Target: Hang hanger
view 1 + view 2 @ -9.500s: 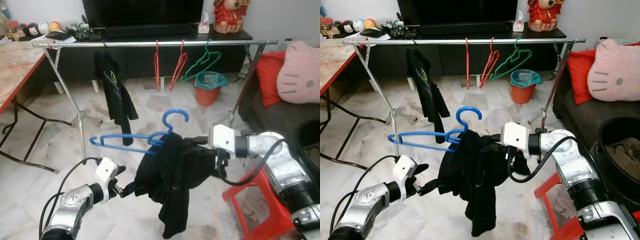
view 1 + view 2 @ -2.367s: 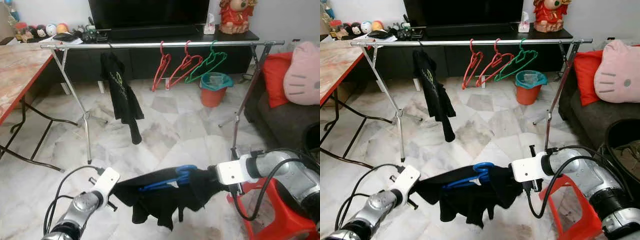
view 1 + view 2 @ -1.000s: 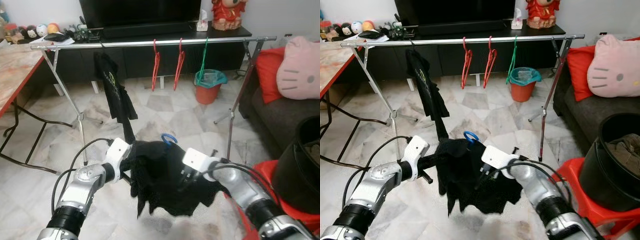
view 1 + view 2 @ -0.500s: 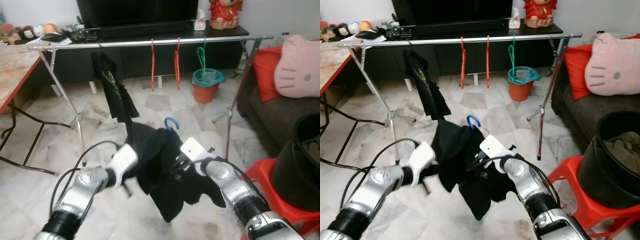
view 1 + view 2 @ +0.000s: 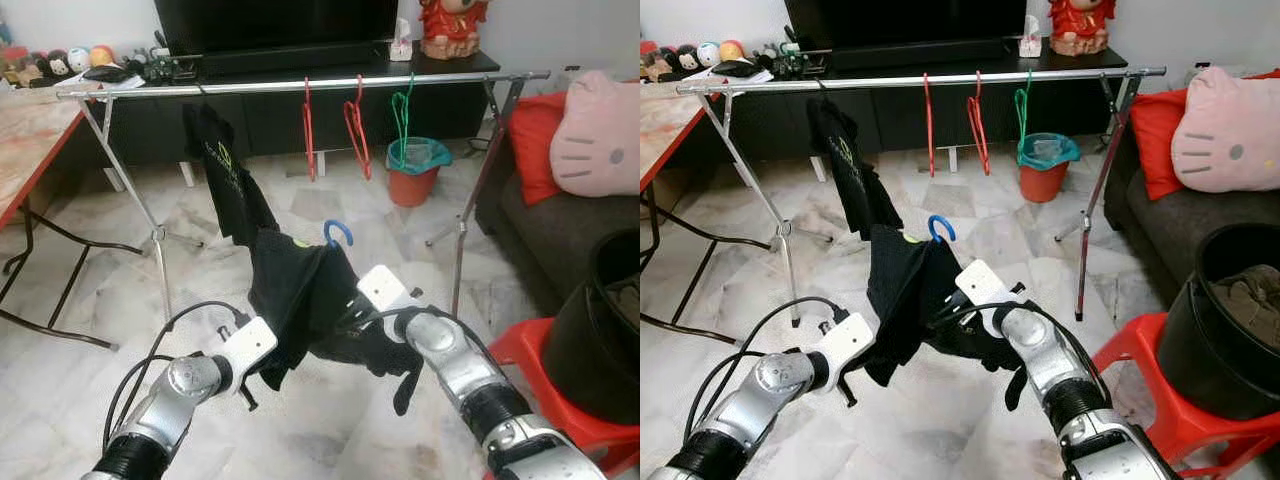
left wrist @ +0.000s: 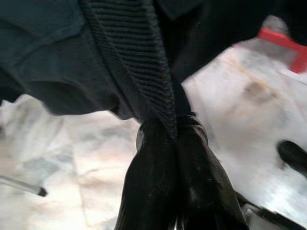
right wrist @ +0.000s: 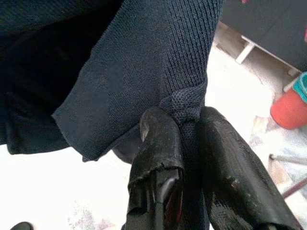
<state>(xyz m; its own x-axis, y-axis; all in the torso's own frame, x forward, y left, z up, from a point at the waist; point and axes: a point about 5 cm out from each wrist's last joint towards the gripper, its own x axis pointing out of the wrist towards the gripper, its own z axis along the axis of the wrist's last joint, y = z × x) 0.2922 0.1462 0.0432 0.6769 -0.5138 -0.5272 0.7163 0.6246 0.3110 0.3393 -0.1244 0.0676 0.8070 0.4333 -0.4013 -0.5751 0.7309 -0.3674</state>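
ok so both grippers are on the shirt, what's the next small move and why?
Probably lift both arms together toward the rail. The left gripper and right gripper are each shut on the black shirt, and the blue hanger hook stands upright but well below the rail, with a free gap between the hung black garment and the red hangers.

Blue hanger (image 5: 338, 233), mostly hidden under a black shirt (image 5: 300, 300) draped over it; only the curved hook visible, poking up above the cloth. Held in the air above the marble floor, near but short of the silver rail (image 5: 300, 86). Shirt bunched and hanging in folds, one sleeve dangling lower on the right. Ribbed hem pinched tight between black fingers (image 6: 158, 182); another edge pinched between fingers (image 7: 158, 158).
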